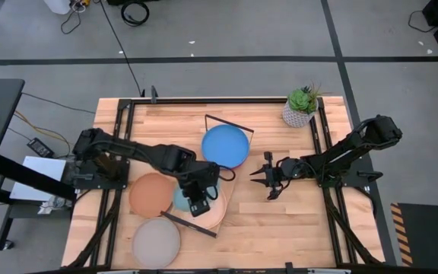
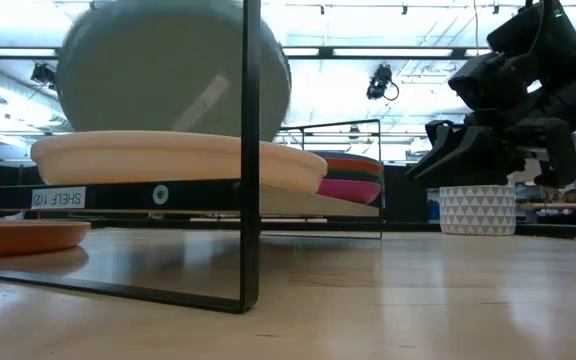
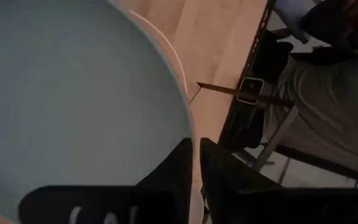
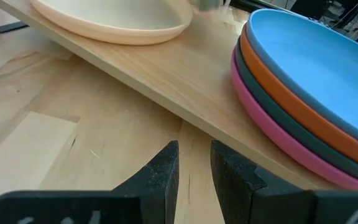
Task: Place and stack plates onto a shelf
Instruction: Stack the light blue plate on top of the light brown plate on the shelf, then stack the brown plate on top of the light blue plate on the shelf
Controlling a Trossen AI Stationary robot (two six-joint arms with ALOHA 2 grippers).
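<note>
- Light blue plate (image 3: 73,93) clamped at its rim by left gripper (image 3: 194,165), tilted over cream plate (image 2: 168,158) on shelf (image 4: 185,93).
- Blue-topped stack (image 4: 316,56) at shelf's other end.
- Right gripper (image 4: 194,163) beside shelf, fingers slightly apart, holding nothing.

Looks like a robotics lab or workshop. Grey floor (image 1: 280,30) marked with dark tape lines, loose cables (image 1: 131,11), slatted wooden table (image 1: 280,221), ceiling strip lights (image 2: 418,50).
</note>
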